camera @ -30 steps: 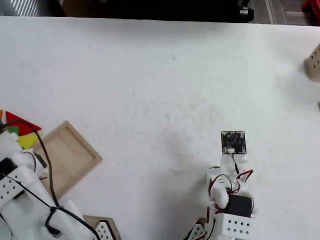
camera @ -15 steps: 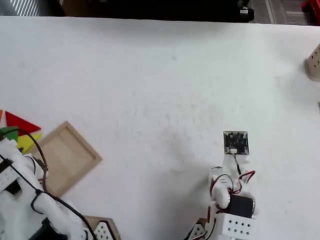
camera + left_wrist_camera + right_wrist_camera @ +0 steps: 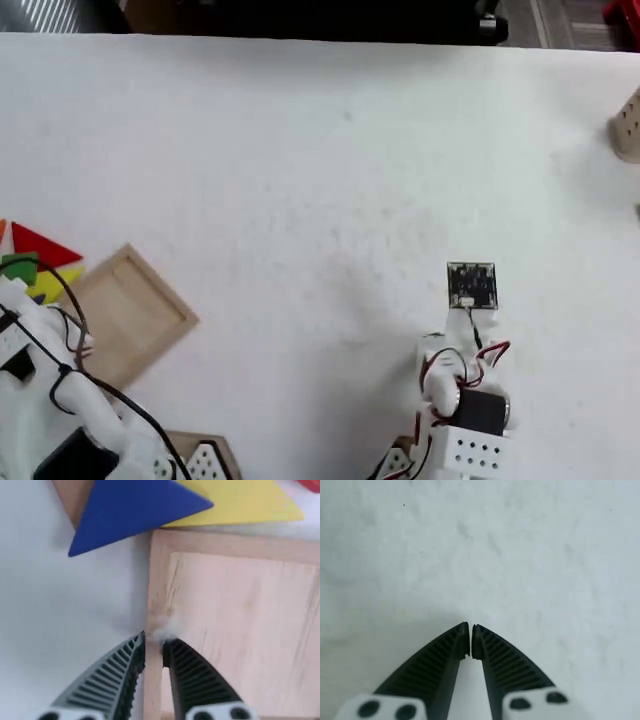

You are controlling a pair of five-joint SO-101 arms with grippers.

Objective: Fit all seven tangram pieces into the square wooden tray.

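Note:
The square wooden tray lies tilted at the table's left, and nothing lies in it. A red triangle, a green piece and a yellow piece sit just beyond its far-left side. In the left wrist view my left gripper is shut on the tray's rim. A blue triangle and a yellow triangle lie past that rim. My left arm covers the tray's near-left corner. My right gripper is shut over bare table, on the right arm at the front.
A beige perforated object stands at the right edge. A wooden block sits at the front beside the left arm's base. An orange-brown piece lies next to the blue triangle. The white table stretches wide between the two arms.
My left arm has shifted slightly left. The tray slid slightly left with it. The right arm has barely moved.

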